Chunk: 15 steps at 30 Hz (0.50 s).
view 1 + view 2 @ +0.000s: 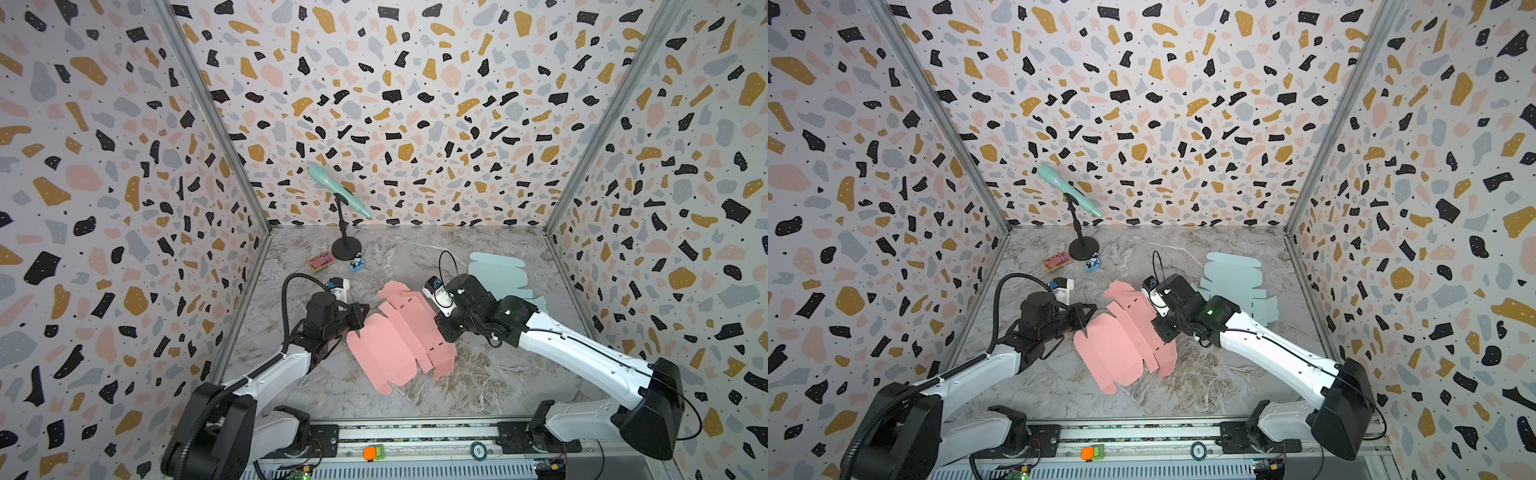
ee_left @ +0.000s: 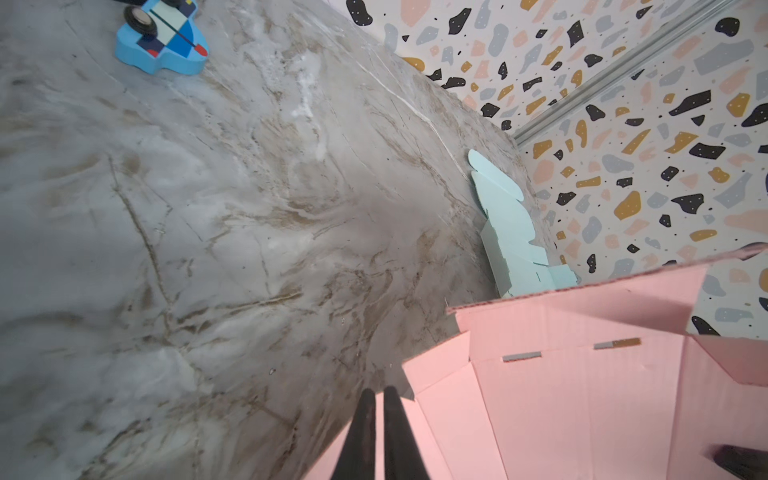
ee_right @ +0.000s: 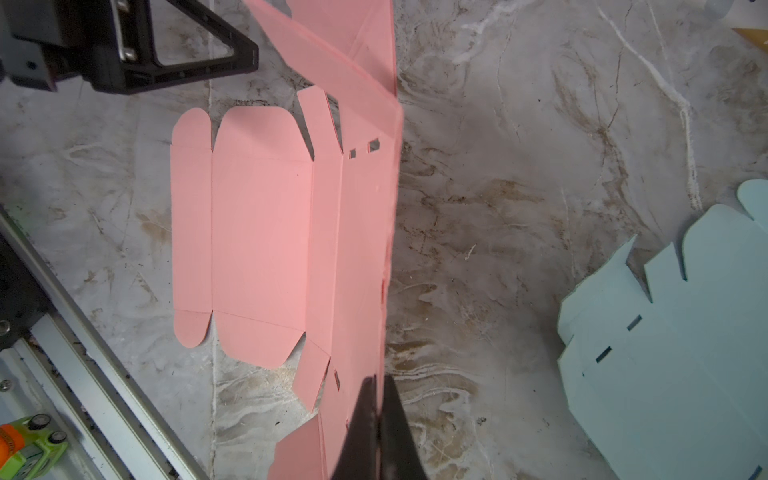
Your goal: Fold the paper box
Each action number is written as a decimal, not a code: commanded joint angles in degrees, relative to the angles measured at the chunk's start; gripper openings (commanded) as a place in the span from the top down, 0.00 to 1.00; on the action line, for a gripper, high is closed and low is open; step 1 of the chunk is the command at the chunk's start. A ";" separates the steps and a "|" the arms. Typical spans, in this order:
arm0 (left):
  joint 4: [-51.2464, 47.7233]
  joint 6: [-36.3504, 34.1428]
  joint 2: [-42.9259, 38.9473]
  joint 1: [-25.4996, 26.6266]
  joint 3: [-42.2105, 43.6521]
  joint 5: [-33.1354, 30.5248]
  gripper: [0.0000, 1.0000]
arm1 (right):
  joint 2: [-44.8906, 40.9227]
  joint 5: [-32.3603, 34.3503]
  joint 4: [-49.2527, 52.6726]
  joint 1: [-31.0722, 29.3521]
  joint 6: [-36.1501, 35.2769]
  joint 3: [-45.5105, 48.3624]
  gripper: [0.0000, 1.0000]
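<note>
The paper box (image 1: pixel 395 349) (image 1: pixel 1121 353) is a flat pink cut-out on the marble table. Its right-hand panel is lifted and stands nearly on edge. My right gripper (image 1: pixel 442 332) (image 3: pixel 379 380) is shut on that raised panel's edge, with the pink sheet (image 3: pixel 262 228) running edge-on between its fingers. My left gripper (image 1: pixel 365 311) (image 2: pixel 379 392) is at the box's far left corner. Its fingers are shut and their tips lie over a pink flap (image 2: pixel 440 407). I cannot tell whether they touch it.
A pale blue flat box blank (image 1: pixel 498 270) (image 3: pixel 673 332) lies at the back right near the wall. A mint microphone on a black stand (image 1: pixel 338 189), a small pink pack (image 1: pixel 320 262) and a blue toy (image 1: pixel 356 264) (image 2: pixel 162 41) sit at the back left. A metal rail (image 1: pixel 415 436) borders the front edge.
</note>
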<state>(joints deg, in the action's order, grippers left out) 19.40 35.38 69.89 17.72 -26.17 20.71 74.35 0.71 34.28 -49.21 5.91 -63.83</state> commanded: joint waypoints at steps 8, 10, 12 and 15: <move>6.02 -5.97 11.52 -1.10 -7.01 1.67 0.96 | -1.04 -0.01 -0.09 -0.10 -1.12 -0.35 1.00; 6.62 -6.12 12.70 -0.98 -7.57 2.62 0.96 | -1.18 0.01 -0.42 -0.10 -1.08 0.17 1.00; 7.78 -5.76 13.17 -0.99 -7.30 3.96 0.97 | -1.05 -0.04 -0.58 -0.10 -0.99 0.52 1.00; 7.98 -5.80 12.46 -0.39 -6.29 4.25 0.97 | -0.87 -0.17 -0.92 -0.09 -0.90 0.71 1.00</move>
<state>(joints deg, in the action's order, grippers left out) 24.34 30.83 82.85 17.06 -32.67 23.22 74.35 0.69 33.91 -49.19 5.45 -63.55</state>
